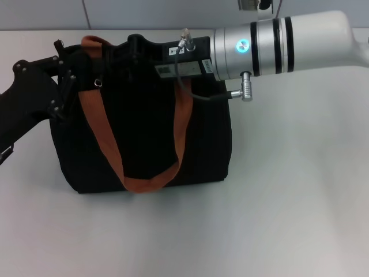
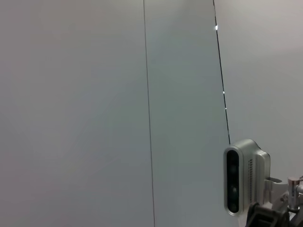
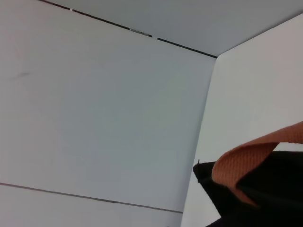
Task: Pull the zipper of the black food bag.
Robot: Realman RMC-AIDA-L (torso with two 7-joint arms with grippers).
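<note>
The black food bag [image 1: 147,135] stands upright on the white table, with an orange-brown strap handle [image 1: 105,138] hanging down its front. My left gripper [image 1: 64,72] is against the bag's upper left corner. My right gripper [image 1: 137,45] reaches in from the right over the bag's top edge, close to my left gripper. The zipper is hidden behind the arms and the top edge. The right wrist view shows a strap [image 3: 251,161] and a corner of black fabric [image 3: 279,194]. The left wrist view shows only the wall and the right arm's silver camera [image 2: 244,175].
The white table [image 1: 288,208] stretches in front of and to the right of the bag. A tiled wall [image 1: 144,14] runs behind it. A black cable [image 1: 199,93] loops from the right wrist over the bag's top right.
</note>
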